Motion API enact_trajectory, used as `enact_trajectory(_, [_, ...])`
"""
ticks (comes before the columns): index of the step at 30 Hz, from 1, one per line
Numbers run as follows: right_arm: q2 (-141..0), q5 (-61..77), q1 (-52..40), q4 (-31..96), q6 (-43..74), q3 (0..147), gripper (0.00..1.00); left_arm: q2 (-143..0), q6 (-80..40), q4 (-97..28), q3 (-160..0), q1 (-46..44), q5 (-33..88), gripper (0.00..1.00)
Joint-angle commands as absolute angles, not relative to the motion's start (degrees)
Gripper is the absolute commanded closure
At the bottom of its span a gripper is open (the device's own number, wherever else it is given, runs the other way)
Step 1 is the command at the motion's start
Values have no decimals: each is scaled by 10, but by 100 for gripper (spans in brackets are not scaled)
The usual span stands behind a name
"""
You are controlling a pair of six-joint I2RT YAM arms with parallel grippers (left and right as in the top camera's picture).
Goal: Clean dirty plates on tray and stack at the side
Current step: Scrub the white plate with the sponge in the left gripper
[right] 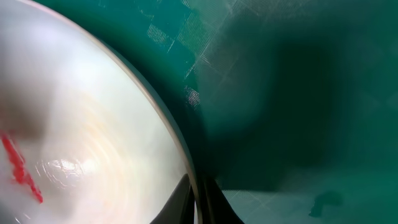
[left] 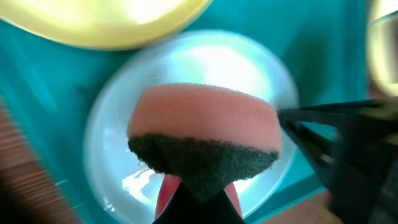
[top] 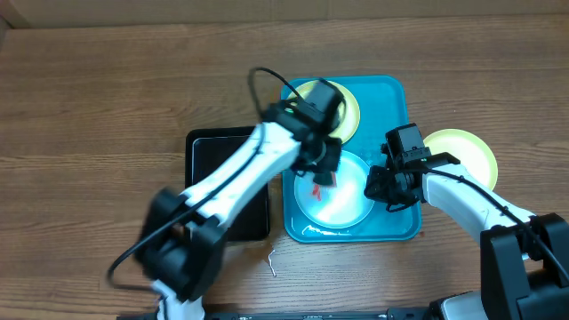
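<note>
A light blue plate (top: 342, 204) lies in the front half of the turquoise tray (top: 391, 98), with a red smear (right: 18, 168) on it. My left gripper (top: 322, 167) hangs just over it, shut on a pink sponge (left: 205, 118) with the dark green scouring side toward the camera. My right gripper (top: 388, 187) is shut on that plate's right rim (right: 189, 168), which runs between its fingers. A yellow-green plate (top: 351, 108) sits at the tray's back, partly hidden by the left arm. Another yellow-green plate (top: 464, 151) rests on the table right of the tray.
A black tray (top: 218, 169) lies directly left of the turquoise tray, partly under the left arm. A small bent white wire (top: 273, 263) lies on the wooden table in front of it. The right arm's dark fingers (left: 348, 149) reach into the left wrist view.
</note>
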State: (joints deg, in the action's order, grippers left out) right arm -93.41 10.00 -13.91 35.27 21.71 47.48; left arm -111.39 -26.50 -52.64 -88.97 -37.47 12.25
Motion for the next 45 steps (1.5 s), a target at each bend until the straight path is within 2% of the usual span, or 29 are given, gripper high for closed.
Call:
enact_trajectory(1, [-936, 71, -139, 357, 228, 471, 94, -1176, -296, -520, -886, -379, 139, 96])
enact_trajectory(6, [-936, 71, -139, 361, 228, 471, 94, -1219, -296, -531, -887, -370, 77, 96])
enact_trajectory(15, [-936, 71, -139, 362, 228, 471, 94, -1230, -339, -540, -891, -326, 65, 96])
enact_trajectory(18, [-936, 71, -139, 362, 228, 471, 94, -1231, -317, -517, -891, -323, 99, 96])
enact_trajectory(22, [-936, 71, -139, 363, 227, 471, 94, -1237, -236, -495, -891, -341, 215, 96])
enact_trajectory(29, [-936, 71, -139, 365, 228, 471, 94, -1241, -231, -561, -891, -371, 204, 96])
enact_trajectory(34, [-936, 71, -139, 365, 228, 471, 94, -1240, -271, -632, -902, -360, 94, 96])
enact_trajectory(41, [-936, 71, -139, 365, 228, 471, 94, -1240, -310, -642, -928, -356, -56, 96])
enact_trajectory(45, [-936, 71, -139, 364, 228, 471, 94, -1240, -270, -597, -929, -358, -36, 96])
